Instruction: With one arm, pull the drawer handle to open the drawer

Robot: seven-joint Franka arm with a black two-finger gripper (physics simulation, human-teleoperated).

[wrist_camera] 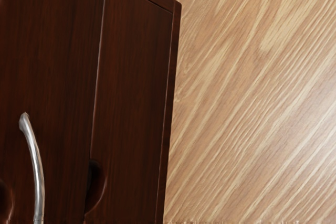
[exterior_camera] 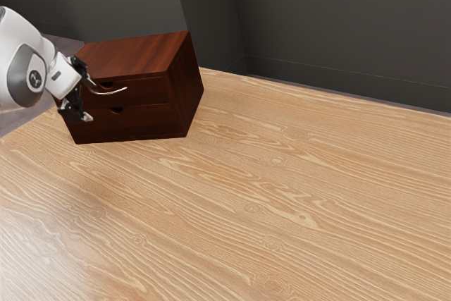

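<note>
Wood-grain table (exterior_camera: 282, 195) holds cabinet (exterior_camera: 141, 54), top drawer (exterior_camera: 146, 91) shut; pincer (exterior_camera: 79, 91) spread apart at handle (exterior_camera: 111, 92).

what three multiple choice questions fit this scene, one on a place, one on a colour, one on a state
1. Where on the table does the cabinet stand?
A. toward the exterior view's left
B. in the middle
C. toward the exterior view's right

2. What colour is the handle?
A. black
B. silver
C. gold

3. How is the upper drawer?
A. pulled fully out
B. lifted out onto the table
C. shut

Answers:
1. A, it sits far back by that view's left edge.
2. B, the curved bar is pale metal against dark wood.
3. C, its front lies flush with the cabinet.
</note>
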